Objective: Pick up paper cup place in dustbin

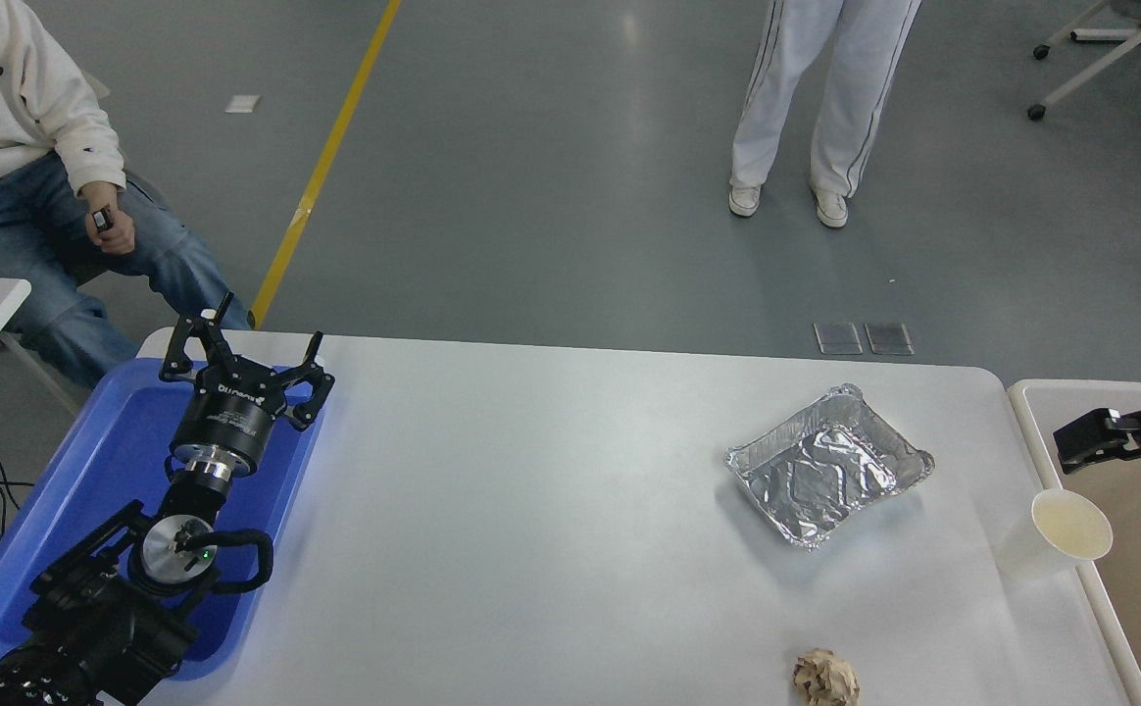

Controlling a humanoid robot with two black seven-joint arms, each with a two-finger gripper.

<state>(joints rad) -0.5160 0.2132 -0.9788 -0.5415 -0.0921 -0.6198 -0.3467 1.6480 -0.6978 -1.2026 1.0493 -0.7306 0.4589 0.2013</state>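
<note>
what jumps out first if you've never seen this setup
The crinkled silver foil tray stands out most, shining on the white table right of centre. Next comes the blue tray at the left edge, with the parked left gripper open above it. At the far right, the paper cup stands upright against the dustbin rim, with the right gripper just above it.

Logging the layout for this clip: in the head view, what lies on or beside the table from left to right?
blue tray with the parked left gripper over it → foil tray → paper cup → right gripper → dustbin
</note>
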